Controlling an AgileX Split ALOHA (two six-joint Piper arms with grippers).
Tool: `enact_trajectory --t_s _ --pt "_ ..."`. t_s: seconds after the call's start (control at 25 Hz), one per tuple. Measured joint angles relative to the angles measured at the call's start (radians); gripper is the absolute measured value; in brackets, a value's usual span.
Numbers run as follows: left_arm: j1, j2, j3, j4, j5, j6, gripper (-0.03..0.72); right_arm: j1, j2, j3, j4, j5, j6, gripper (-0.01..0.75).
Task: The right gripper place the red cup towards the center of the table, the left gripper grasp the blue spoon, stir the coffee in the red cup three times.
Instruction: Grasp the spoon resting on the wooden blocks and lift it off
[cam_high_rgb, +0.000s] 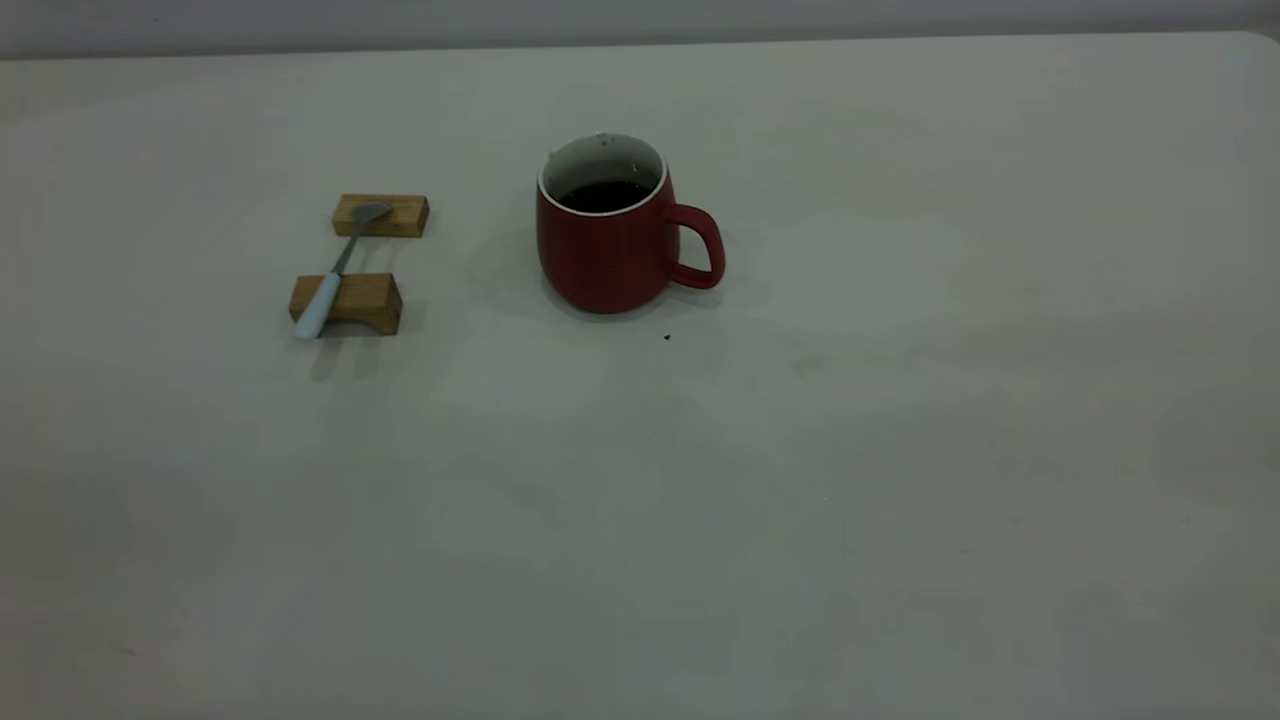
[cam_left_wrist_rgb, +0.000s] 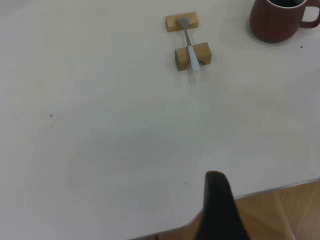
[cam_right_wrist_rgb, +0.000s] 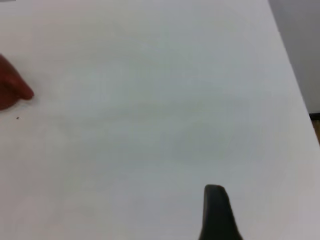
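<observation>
The desk (cam_high_rgb: 900, 500) lies bare across the lower half of the exterior frame, with neither arm in that view. Each wrist view shows one dark finger at its bottom edge, left gripper (cam_left_wrist_rgb: 220, 207) and right gripper (cam_right_wrist_rgb: 216, 212); whether either pair of jaws is spread cannot be told. Farther back, at centre, the red cup (cam_high_rgb: 610, 240) stands upright holding coffee (cam_high_rgb: 605, 195), handle toward frame right. At upper left the blue spoon (cam_high_rgb: 335, 275) rests across two wooden blocks (cam_high_rgb: 350, 300).

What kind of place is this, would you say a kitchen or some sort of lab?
Probably a lab-style test bench, not a kitchen: a bare off-white table holds only a staged setup, the red cup of coffee and the blue spoon propped across two wooden blocks. A plain wall lies behind.
</observation>
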Motion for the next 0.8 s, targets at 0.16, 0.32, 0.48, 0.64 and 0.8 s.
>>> enact_trajectory --t_s 0.16,0.32,0.48,0.64,0.8 --pt "0.000 0.000 0.000 0.000 0.000 0.000 0.575 0.000 -0.003 0.000 0.000 0.001 0.000 0.541" --pt "0.000 0.000 0.000 0.000 0.000 0.000 0.575 0.000 -0.003 0.000 0.001 0.002 0.000 0.541" --pt "0.000 0.000 0.000 0.000 0.000 0.000 0.575 0.000 -0.003 0.000 0.001 0.002 0.000 0.541" --pt "0.000 0.000 0.000 -0.001 0.000 0.000 0.575 0.000 -0.003 0.000 0.001 0.003 0.000 0.541" --pt "0.000 0.000 0.000 -0.014 0.000 0.000 0.575 0.000 -0.003 0.000 0.001 0.003 0.000 0.541"
